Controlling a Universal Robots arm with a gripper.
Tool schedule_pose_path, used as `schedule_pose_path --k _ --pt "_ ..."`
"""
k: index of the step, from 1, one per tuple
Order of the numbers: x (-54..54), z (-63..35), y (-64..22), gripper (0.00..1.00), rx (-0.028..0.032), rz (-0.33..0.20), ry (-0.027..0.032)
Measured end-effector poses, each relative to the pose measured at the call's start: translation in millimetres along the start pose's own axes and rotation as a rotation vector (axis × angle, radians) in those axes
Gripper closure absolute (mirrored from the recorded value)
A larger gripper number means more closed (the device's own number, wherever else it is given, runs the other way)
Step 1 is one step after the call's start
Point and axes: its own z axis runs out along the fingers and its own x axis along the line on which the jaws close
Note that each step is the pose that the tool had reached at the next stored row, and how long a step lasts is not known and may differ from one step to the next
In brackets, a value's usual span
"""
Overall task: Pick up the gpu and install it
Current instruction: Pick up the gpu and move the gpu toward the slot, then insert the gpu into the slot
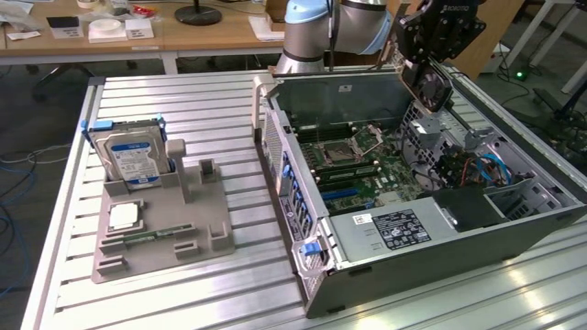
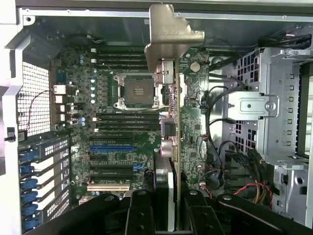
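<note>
Hanging on edge from the gripper (image 1: pixel 425 63), the gpu (image 1: pixel 432 86) is above the open computer case (image 1: pixel 413 268), over the far end of its motherboard (image 1: pixel 362 172). The fingers (image 2: pixel 139 215) are narrowed, clamped on the card's two faces. The case lies on the tabletop (image 1: pixel 211 103) toward the exterior view's right edge, and a hard drive (image 1: pixel 133 158) stands near the left edge.

The gpu (image 1: pixel 428 81) shows a black fan face. The motherboard (image 1: pixel 362 168) is green with blue and black slots. The hard drive (image 1: pixel 134 159) is silver with a blue-and-white label, and the table (image 1: pixel 183 103) is ribbed silver.
</note>
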Motion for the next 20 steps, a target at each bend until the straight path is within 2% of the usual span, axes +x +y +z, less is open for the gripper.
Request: schedule_pose_path --k 10,20 --pt "0.0 0.0 0.0 0.72 -0.0001 -0.007 0.0001" --pt "0.0 0.0 0.0 0.72 -0.0025 -0.136 0.0020"
